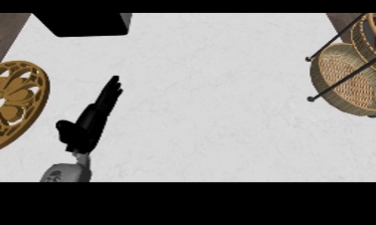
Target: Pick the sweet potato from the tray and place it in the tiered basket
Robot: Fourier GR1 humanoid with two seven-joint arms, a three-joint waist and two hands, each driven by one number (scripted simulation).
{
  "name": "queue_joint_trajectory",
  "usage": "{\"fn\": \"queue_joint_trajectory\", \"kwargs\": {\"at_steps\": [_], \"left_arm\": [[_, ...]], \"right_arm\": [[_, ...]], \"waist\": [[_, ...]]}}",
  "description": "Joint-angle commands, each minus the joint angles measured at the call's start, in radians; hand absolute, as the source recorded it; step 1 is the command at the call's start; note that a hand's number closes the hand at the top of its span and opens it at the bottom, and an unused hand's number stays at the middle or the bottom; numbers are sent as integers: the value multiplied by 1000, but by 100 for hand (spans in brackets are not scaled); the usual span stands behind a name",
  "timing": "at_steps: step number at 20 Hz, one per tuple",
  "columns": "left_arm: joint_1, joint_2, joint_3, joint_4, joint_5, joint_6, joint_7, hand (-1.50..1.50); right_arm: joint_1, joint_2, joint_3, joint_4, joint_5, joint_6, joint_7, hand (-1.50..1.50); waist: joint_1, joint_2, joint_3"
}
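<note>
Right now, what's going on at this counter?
Nothing is being held at this moment. The left hand is open, fingers straight, at the lower left of the white counter, beside the golden tray at the left edge. The wicker tiered basket stands at the far right. No sweet potato shows anywhere in the view, and the right hand is out of sight.

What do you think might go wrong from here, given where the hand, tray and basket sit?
No sweet potato shows, and the tray is cut by the view's left edge, so a grasp there may go unseen. The tiered basket sits at the far right, across the counter from the open left hand: probably a long carry. Its black rods might block placement.
</note>
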Motion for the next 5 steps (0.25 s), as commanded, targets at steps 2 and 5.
{"fn": "queue_joint_trajectory", "kwargs": {"at_steps": [2, 5], "left_arm": [[-4, 13, 30, 12, 16, -3, 8, 0], [14, 43, 50, 30, 29, -37, -32, 0]], "right_arm": [[240, -77, -221, -31, -132, 172, -68, -150], [365, -115, -332, -5, -201, 325, -95, -150]], "waist": [[-31, -3, 0], [-22, -1, 0]]}}
